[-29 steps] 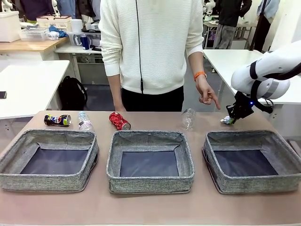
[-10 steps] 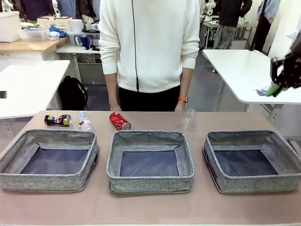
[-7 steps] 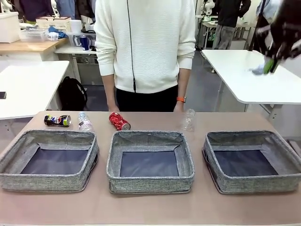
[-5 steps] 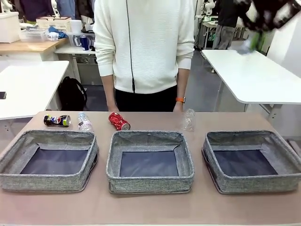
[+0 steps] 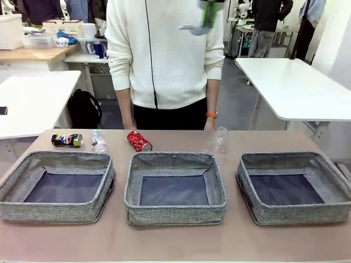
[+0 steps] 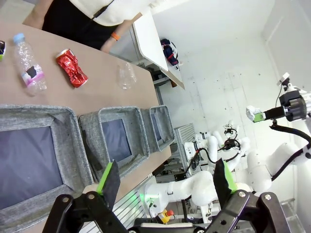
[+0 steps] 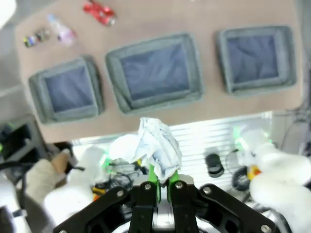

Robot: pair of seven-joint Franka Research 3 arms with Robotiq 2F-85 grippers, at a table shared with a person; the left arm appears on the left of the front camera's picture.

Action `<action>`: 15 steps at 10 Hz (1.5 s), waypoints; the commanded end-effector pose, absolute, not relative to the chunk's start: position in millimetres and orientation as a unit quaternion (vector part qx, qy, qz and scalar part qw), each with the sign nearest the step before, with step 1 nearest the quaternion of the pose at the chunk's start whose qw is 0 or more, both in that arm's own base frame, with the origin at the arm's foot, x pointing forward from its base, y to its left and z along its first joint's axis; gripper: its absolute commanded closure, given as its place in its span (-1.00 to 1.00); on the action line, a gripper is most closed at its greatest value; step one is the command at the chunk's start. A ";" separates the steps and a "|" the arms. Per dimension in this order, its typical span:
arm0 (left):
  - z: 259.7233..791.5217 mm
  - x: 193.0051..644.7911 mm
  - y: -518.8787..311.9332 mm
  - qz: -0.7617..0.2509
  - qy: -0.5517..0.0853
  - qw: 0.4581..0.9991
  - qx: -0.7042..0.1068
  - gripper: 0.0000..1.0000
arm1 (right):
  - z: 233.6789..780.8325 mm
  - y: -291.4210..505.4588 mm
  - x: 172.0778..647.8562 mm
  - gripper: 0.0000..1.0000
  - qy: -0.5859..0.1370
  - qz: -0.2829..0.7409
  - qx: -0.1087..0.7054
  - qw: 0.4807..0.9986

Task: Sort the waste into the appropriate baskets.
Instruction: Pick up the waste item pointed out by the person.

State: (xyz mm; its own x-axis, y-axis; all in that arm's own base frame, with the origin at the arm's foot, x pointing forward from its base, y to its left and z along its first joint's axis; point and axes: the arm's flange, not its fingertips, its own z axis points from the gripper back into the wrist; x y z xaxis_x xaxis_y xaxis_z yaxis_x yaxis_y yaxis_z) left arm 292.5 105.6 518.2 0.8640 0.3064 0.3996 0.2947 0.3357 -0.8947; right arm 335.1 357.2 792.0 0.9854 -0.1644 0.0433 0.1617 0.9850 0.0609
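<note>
Between your right gripper's (image 7: 163, 175) green pads (image 7: 152, 172) sits the crumpled white paper ball (image 7: 151, 144), clamped tight, wrinkled with greyish folds, high above the three grey baskets (image 7: 195, 73). Your left gripper (image 6: 165, 171) hangs with fingers (image 6: 111, 175) spread wide apart.

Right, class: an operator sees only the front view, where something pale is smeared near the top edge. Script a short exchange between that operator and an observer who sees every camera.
Operator: What is that pale smear up top?
Observer: That is the right claw, shut on a crumpled paper ball.
Operator: And the other side?
Observer: The left claw is open and empty.
</note>
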 end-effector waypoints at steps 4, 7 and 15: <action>518.9 293.2 104.2 -0.004 -0.271 0.768 -0.581 -1.00 | 792.4 393.6 344.1 0.85 -0.040 -0.090 -0.021 0.995; 518.9 293.2 104.2 -0.004 -0.271 0.768 -0.581 -1.00 | 786.3 392.8 347.4 0.85 -0.028 -0.103 -0.040 0.993; 518.9 293.2 104.2 -0.004 -0.271 0.768 -0.581 -1.00 | 770.8 382.0 343.6 0.85 -0.035 -0.075 -0.023 0.996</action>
State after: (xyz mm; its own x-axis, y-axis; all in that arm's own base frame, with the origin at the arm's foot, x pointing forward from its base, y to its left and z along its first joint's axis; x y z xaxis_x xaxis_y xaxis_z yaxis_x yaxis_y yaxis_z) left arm 292.4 105.8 518.5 0.8636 0.3068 0.4001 0.2949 0.3361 -0.8944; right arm 344.3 380.9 769.7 0.9857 -0.1557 0.0650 0.1591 0.9859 -0.0518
